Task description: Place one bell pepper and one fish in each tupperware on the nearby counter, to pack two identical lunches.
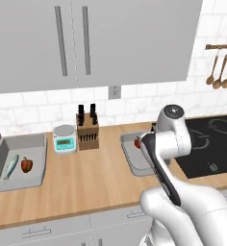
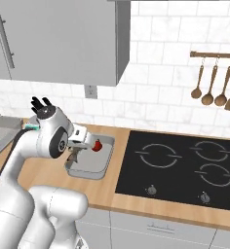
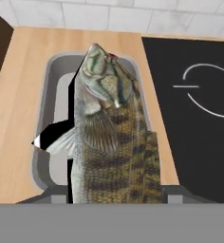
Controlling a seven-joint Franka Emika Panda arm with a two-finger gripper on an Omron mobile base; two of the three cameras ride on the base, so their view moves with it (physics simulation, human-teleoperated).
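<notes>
You see end effector point(image 2: 74, 154) gripping fish point(image 3: 111, 137) | fish's long axis runs along tupperware point(image 3: 52, 114) beneath, beside worktop point(image 1: 86, 182) stove edge | red pepper point(image 2: 97, 144) probably inside already

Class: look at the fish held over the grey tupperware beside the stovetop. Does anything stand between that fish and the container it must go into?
Nothing visible does. The fish hangs in the gripper directly above the open tupperware, whose red bell pepper sits at its far end, leaving bare floor below.
</notes>
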